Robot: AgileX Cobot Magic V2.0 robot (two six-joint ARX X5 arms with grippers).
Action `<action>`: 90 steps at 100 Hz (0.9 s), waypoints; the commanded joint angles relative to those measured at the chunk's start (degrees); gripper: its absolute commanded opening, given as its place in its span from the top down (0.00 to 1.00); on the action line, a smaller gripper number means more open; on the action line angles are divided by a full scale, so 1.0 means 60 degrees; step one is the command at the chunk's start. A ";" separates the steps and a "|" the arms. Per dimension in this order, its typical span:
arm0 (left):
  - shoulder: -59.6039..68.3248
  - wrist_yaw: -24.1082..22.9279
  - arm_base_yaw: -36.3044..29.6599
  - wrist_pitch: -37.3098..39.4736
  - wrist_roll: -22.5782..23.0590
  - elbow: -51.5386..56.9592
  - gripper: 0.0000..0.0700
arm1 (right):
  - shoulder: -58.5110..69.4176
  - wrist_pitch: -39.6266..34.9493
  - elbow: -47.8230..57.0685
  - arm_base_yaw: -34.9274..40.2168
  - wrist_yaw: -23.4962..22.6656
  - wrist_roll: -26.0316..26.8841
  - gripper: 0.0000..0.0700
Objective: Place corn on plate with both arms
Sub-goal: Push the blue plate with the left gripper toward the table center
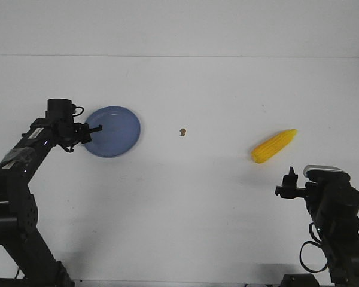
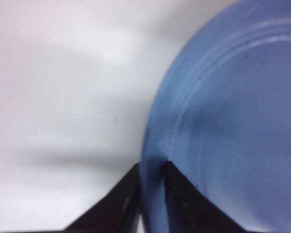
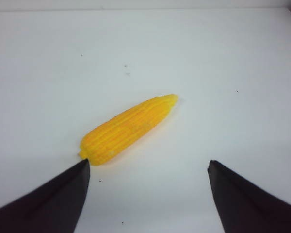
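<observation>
The blue plate (image 1: 115,131) lies at the left of the white table, and my left gripper (image 1: 93,129) is shut on its near-left rim. In the left wrist view the plate (image 2: 233,116) fills the right half of the frame, its rim pinched between the two black fingertips (image 2: 177,184) of the left gripper (image 2: 152,167). The yellow corn (image 1: 274,146) lies on the table at the right, pointed end away. My right gripper (image 1: 290,177) stands open just short of it, holding nothing. In the right wrist view the corn (image 3: 126,129) lies beyond the right gripper (image 3: 148,162), its blunt end near one fingertip (image 3: 82,167).
A tiny brown speck (image 1: 183,131) sits on the table between plate and corn. The table's far edge (image 1: 179,56) meets a white wall.
</observation>
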 commanded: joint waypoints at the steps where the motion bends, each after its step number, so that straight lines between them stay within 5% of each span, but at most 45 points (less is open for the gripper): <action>1: 0.0164 0.0208 0.0011 -0.0138 0.0087 0.0091 0.99 | 0.0022 0.0106 0.0117 0.0000 -0.0004 0.0007 0.26; 34: -0.1421 0.2871 -0.0029 -0.0266 0.0058 0.0091 0.99 | 0.0022 0.0098 0.0117 0.0000 -0.0004 0.0007 0.26; 64: -0.2714 0.4058 -0.1038 -0.1140 0.0189 -0.0047 0.99 | 0.0022 0.0106 0.0117 0.0000 -0.0004 0.0007 0.26; 90: -0.3005 0.4080 -0.2903 -0.1162 0.0182 -0.0896 0.99 | 0.0022 0.0113 0.0117 0.0000 -0.0004 0.0007 0.26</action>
